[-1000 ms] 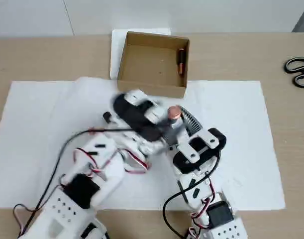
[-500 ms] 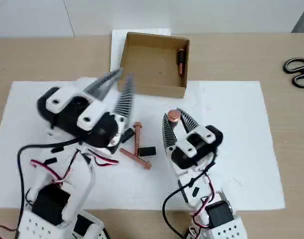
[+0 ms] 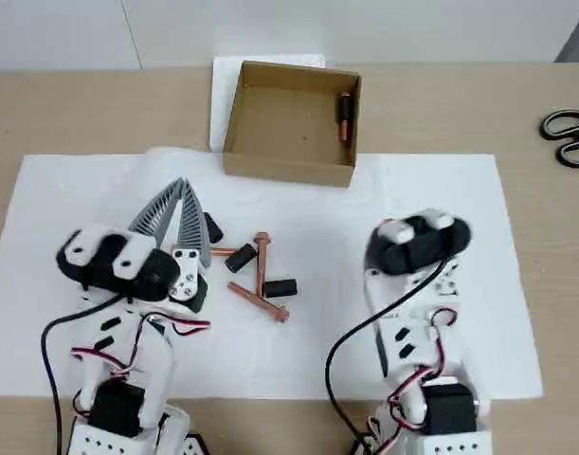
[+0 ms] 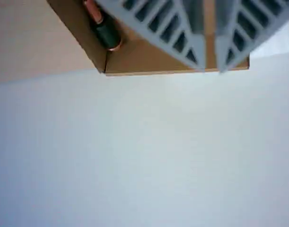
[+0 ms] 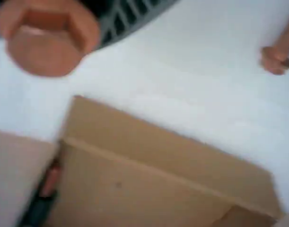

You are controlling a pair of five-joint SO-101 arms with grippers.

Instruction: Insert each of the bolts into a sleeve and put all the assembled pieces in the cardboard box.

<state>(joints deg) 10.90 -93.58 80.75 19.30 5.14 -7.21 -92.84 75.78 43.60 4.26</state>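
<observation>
The cardboard box stands at the table's far middle with one assembled bolt and sleeve inside along its right wall. On the white paper lie three loose copper bolts and three black sleeves. My left gripper is shut and empty, its tips pointing at the box just left of the loose parts. The right arm is folded up to the right of them. In the right wrist view my right gripper is shut on a copper bolt, above the paper and short of the box.
A pair of scissors lies on the bare table at the far right. White paper covers the middle of the table. A second sheet pokes out behind the box's left side.
One second ago both grippers met in the middle. The left gripper has pulled away to the left and closed. The right arm has drawn back to the right, keeping the bolt.
</observation>
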